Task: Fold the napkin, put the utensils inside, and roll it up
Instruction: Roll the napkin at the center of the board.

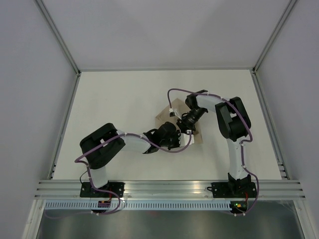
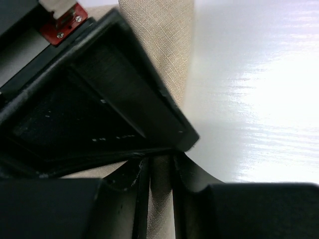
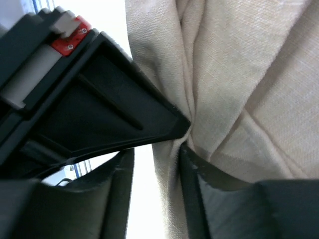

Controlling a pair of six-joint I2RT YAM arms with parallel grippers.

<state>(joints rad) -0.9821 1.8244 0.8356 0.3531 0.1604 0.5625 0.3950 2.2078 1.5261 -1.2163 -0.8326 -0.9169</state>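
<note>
The beige napkin point(image 1: 163, 115) lies bunched in the middle of the table, mostly hidden under both grippers. My left gripper point(image 1: 173, 138) is shut on a fold of the napkin point(image 2: 160, 199); the cloth runs up between its fingers point(image 2: 124, 189). My right gripper point(image 1: 185, 122) comes in from the right and is opening around a gathered, creased part of the napkin point(image 3: 234, 84), which lies loosely between its fingertips point(image 3: 172, 122). The two grippers are close together over the cloth. The fork is out of view.
The white table point(image 1: 119, 99) stretches around the napkin, with grey side walls and a metal rail point(image 1: 169, 188) at the near edge. In the left wrist view, bare glossy table point(image 2: 259, 99) lies to the right of the cloth.
</note>
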